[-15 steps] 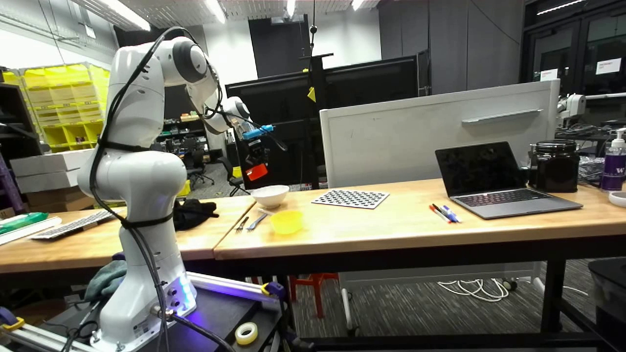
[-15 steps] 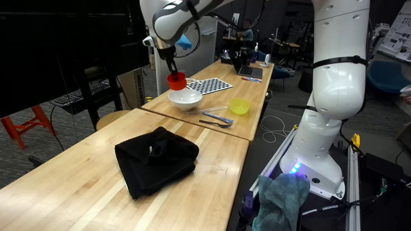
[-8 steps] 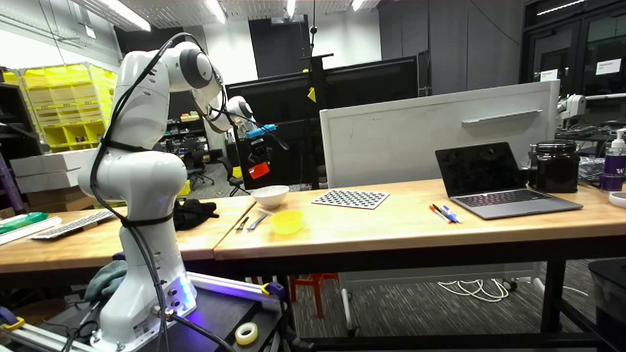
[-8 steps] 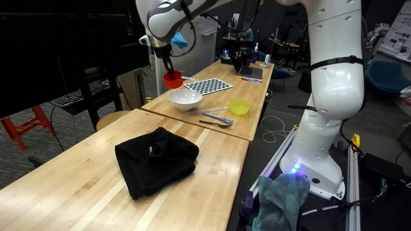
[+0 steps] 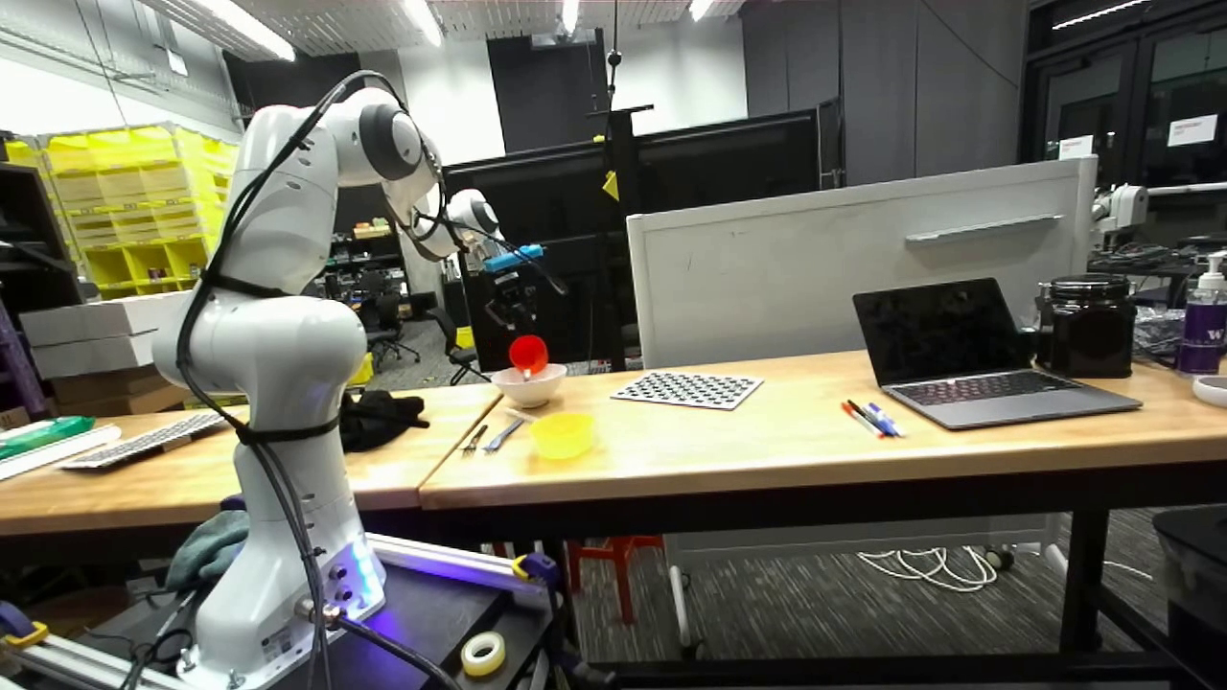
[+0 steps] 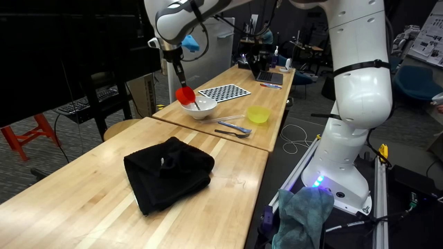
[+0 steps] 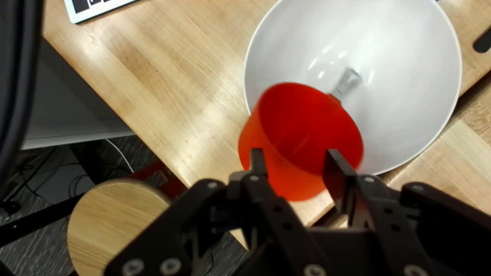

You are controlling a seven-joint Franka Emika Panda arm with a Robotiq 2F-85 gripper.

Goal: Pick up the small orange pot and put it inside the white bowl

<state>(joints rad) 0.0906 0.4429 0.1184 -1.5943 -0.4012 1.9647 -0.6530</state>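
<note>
In an exterior view we saw the small orange pot [image 5: 528,353] tilted at the rim of the white bowl [image 5: 530,387], just below the dark gripper [image 5: 522,325]; whether pot and gripper touched, we could not tell. Nearer us on the table [image 5: 729,441] stood a yellow bowl [image 5: 563,436]. Farther right we saw a checkered mat [image 5: 688,389], pens [image 5: 870,418] and an open laptop [image 5: 944,331].

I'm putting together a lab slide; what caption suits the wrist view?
Gripper open, the small orange pot tilted at the edge of the white bowl, its handle pointing inward.
</note>
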